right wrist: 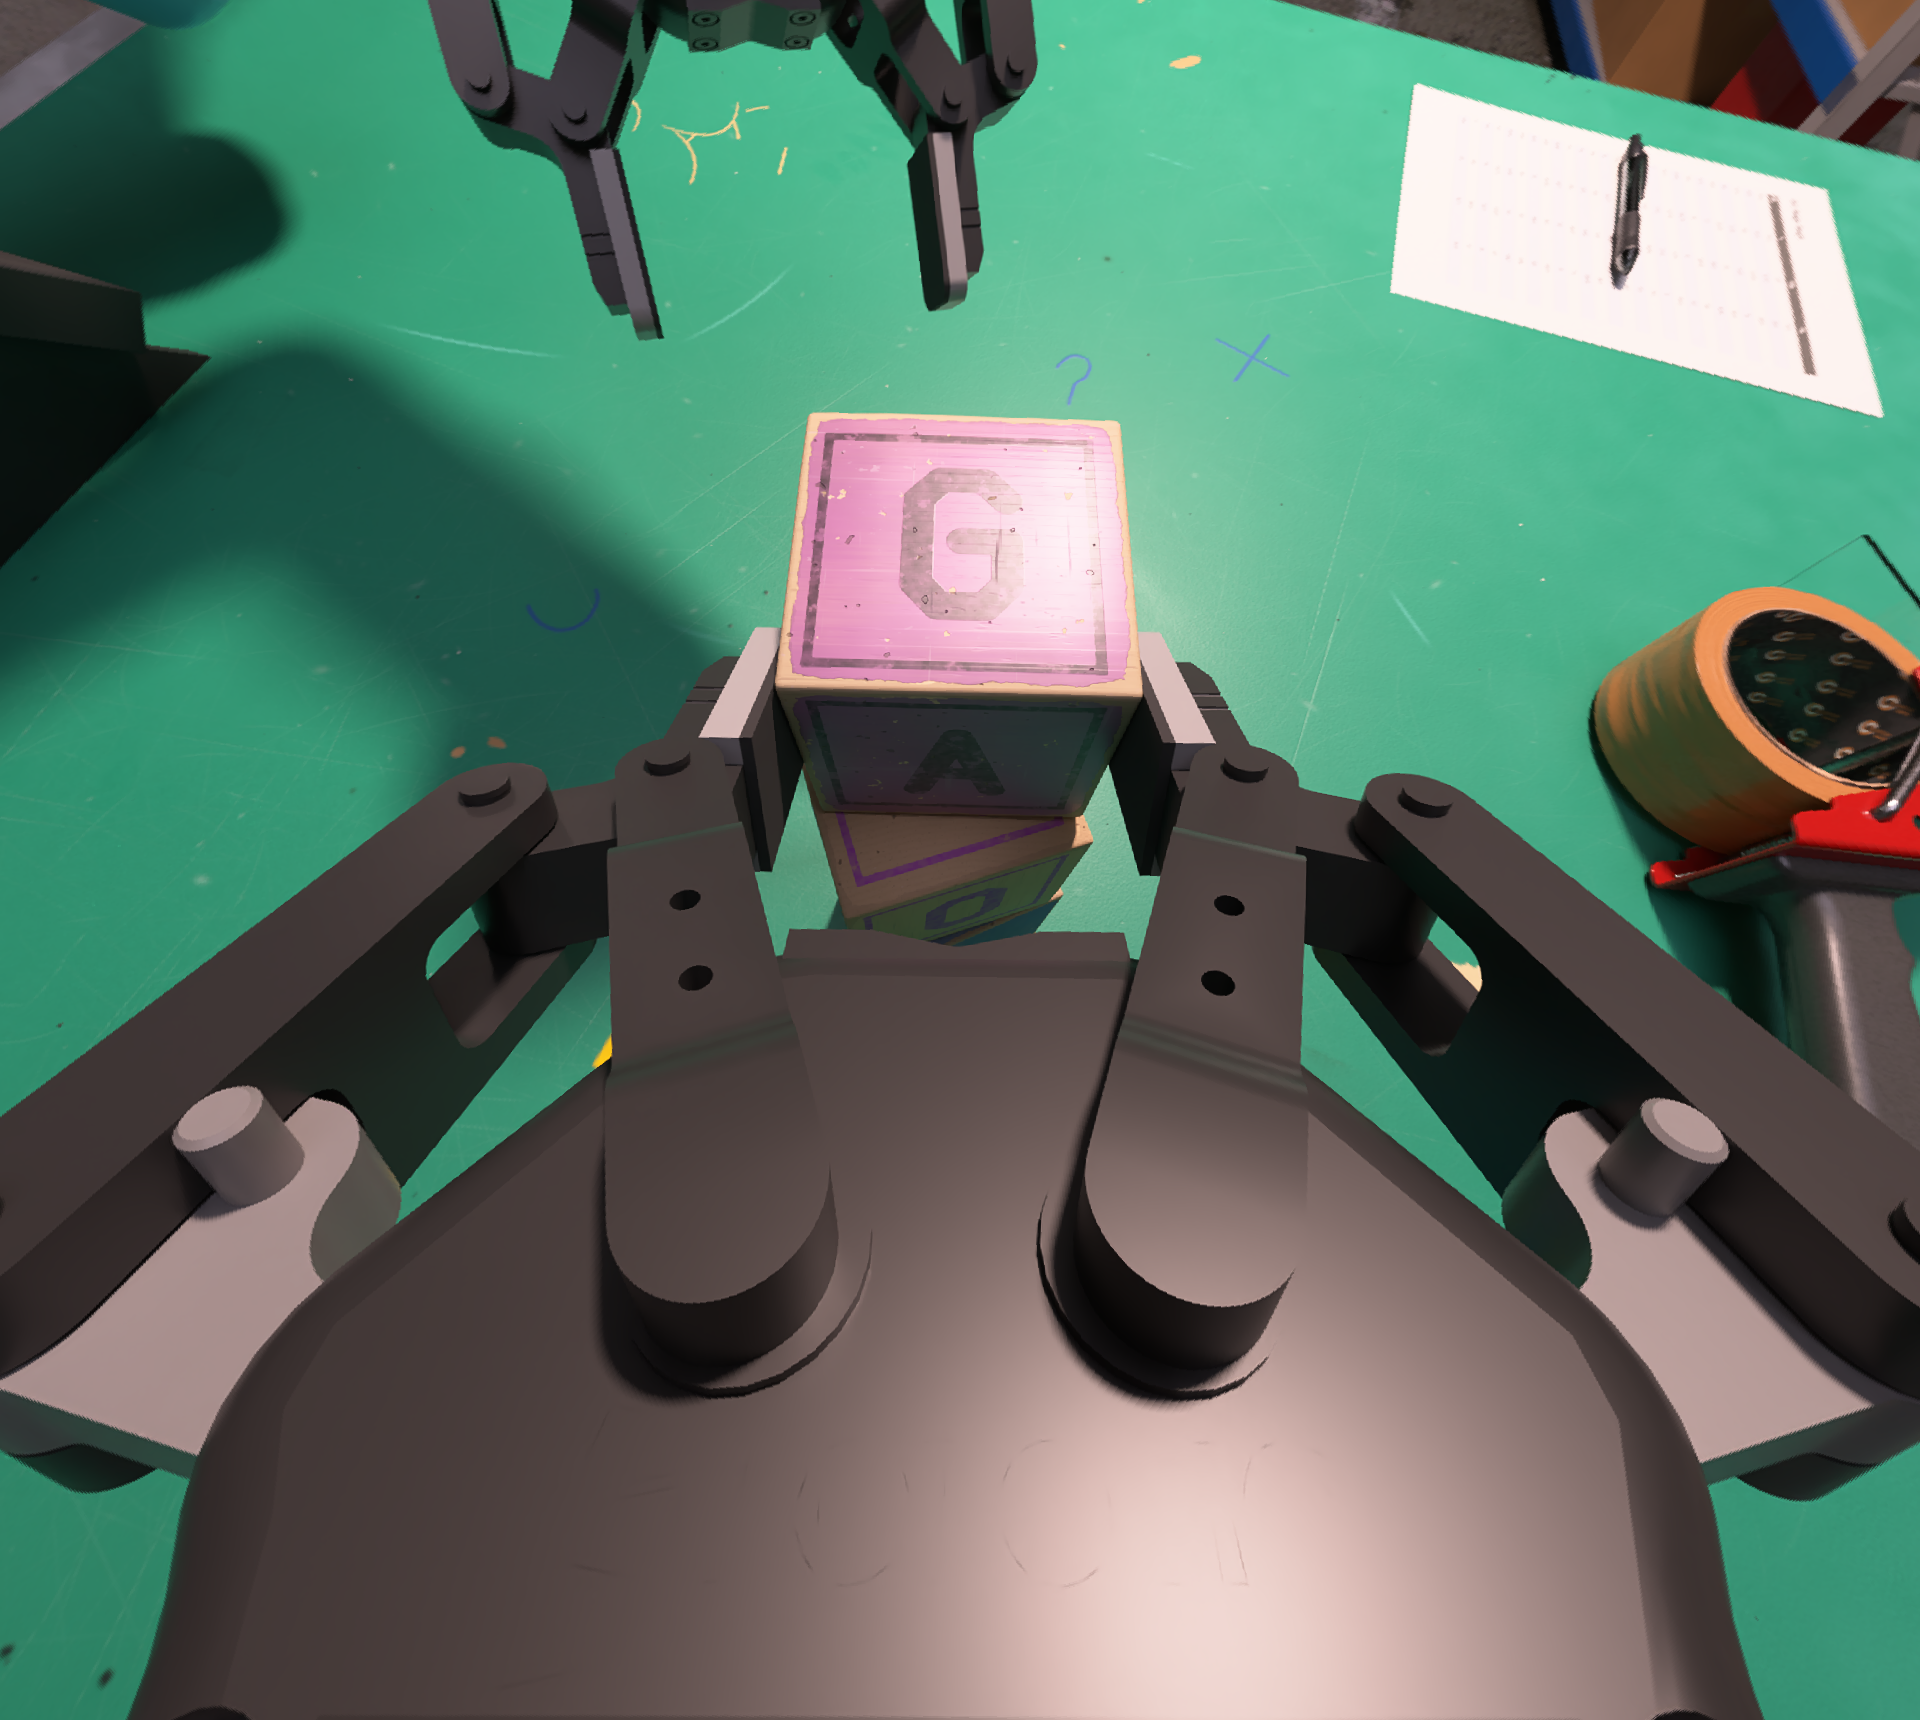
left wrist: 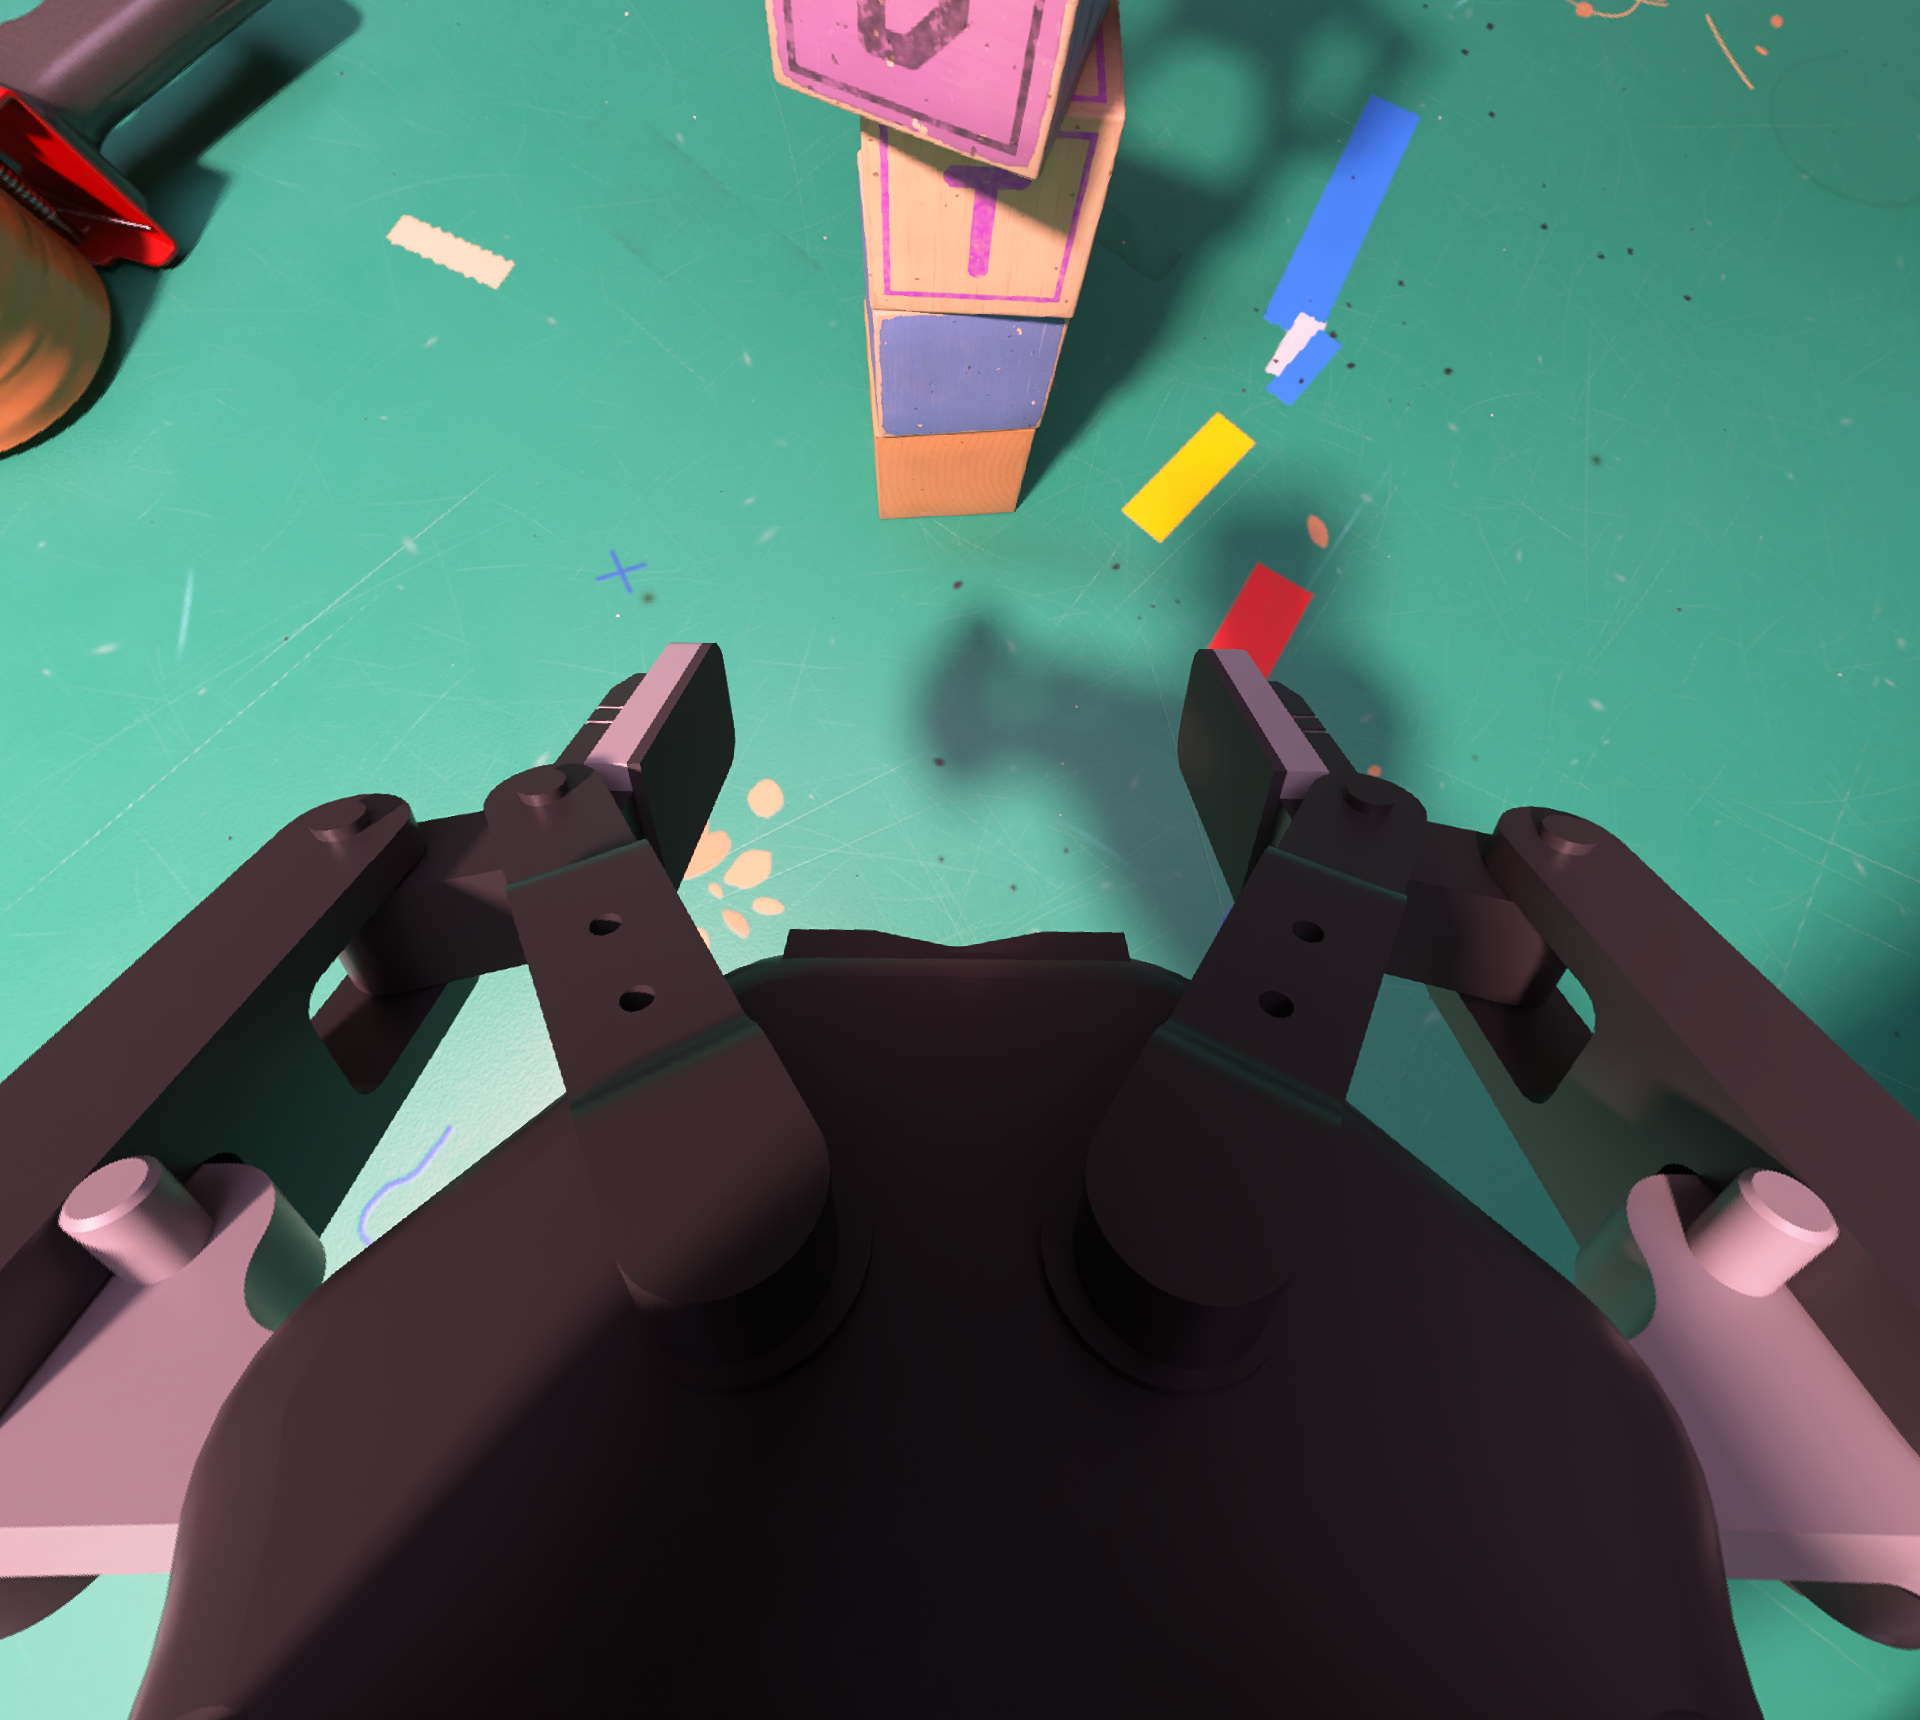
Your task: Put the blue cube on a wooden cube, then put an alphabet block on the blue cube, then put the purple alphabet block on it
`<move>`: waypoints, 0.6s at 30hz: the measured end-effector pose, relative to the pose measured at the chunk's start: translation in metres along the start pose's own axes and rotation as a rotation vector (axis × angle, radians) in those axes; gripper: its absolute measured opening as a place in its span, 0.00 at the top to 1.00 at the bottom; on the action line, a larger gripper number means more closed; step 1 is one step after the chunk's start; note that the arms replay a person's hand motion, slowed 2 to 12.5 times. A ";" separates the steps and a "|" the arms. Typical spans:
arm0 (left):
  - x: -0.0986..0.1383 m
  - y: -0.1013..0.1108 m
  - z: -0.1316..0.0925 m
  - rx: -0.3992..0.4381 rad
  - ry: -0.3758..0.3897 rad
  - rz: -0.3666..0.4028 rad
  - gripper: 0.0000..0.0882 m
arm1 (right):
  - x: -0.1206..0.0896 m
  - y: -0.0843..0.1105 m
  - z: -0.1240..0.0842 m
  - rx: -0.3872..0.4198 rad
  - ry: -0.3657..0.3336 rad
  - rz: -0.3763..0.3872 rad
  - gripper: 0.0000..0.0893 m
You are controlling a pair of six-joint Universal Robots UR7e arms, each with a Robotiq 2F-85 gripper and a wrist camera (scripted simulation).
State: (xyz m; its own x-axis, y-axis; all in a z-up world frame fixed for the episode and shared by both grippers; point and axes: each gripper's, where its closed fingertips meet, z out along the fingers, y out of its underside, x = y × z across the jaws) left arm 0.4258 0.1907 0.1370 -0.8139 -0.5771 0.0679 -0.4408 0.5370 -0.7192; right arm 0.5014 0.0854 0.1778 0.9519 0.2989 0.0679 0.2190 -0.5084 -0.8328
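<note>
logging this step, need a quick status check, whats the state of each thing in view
purple alphabet block: top of stack, held, twisted off square
right gripper: jaws shut on it
alphabet block: on blue cube
blue cube: on wooden cube
wooden cube: on table
left gripper: open, empty
pen: lying on paper sheet

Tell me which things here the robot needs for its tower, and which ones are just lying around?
Needed for the tower:
- wooden cube
- blue cube
- alphabet block
- purple alphabet block, gripped by the right gripper

Just lying around:
- tape dispenser
- sheet of paper
- pen
- coloured tape strips, such as the yellow one
</note>
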 end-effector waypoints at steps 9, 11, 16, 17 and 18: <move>-0.001 -0.005 -0.003 0.028 0.004 0.004 0.13 | 0.003 -0.008 -0.012 0.041 0.106 -0.009 0.04; -0.002 -0.008 -0.005 0.041 0.000 0.004 0.13 | 0.001 -0.012 -0.018 0.061 0.129 -0.009 0.12; -0.008 -0.017 -0.016 0.092 -0.015 0.009 0.13 | -0.009 -0.020 -0.035 0.123 0.202 -0.005 0.12; -0.009 -0.020 -0.019 0.107 -0.018 0.010 0.13 | -0.012 -0.021 -0.039 0.138 0.219 -0.003 0.12; -0.011 -0.023 -0.022 0.123 -0.021 0.011 0.14 | -0.014 -0.023 -0.042 0.153 0.238 -0.001 0.12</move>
State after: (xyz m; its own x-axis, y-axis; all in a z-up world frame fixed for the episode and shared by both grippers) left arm 0.4364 0.1979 0.1680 -0.8095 -0.5853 0.0456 -0.3811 0.4648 -0.7992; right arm 0.4917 0.0585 0.2187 0.9793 0.0922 0.1801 0.2018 -0.3749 -0.9048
